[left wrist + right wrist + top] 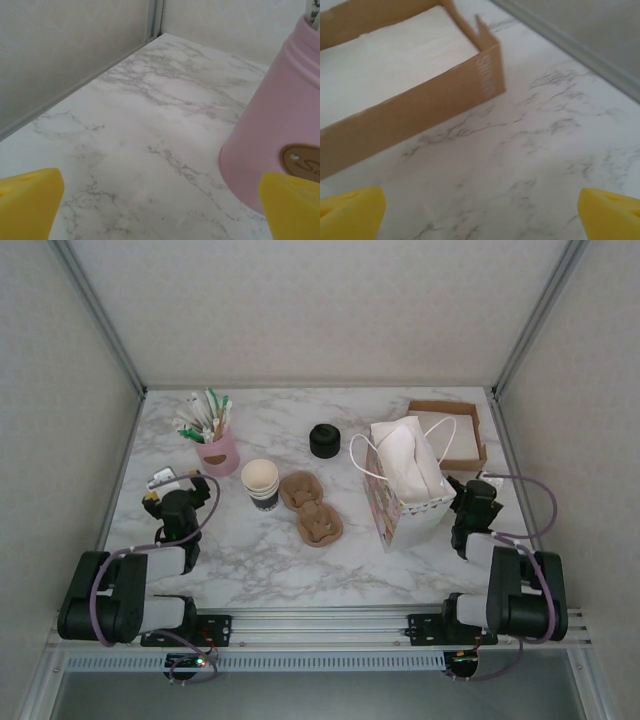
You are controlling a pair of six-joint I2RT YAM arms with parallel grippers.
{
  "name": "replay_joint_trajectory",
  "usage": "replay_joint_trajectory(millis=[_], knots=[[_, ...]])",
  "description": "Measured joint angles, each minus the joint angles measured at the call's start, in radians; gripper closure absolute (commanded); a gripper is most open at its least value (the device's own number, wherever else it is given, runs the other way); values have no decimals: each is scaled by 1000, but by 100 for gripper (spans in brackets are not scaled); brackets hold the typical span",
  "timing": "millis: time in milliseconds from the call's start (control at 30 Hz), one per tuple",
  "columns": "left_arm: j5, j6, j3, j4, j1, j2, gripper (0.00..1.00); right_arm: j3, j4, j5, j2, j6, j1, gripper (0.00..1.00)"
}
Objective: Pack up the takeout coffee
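Our left gripper (160, 207) and right gripper (480, 212) are spread, empty. We should pinch the top cup (259, 476) gently by its rim, lifting straight.

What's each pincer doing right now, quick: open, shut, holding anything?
Left pincer: open, holding nothing.
Right pincer: open, holding nothing.
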Motion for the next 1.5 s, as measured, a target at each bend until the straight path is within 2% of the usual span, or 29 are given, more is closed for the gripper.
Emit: replay_joint_trajectory(millis=[400,567,867,1067,1500], knots=[[28,38,15,204,0,93,0,38,143,-3,107,-137,127,1],[48,56,16,225,0,133,1,61,149,-3,143,-183,159,1],[138,89,7,325,3,201,1,67,217,-19,201,-232,173,1],[196,96,1,336,20,210,1,67,238,-22,203,-240,174,1],[232,97,1,336,30,210,0,67,244,-22,203,-240,174,1]])
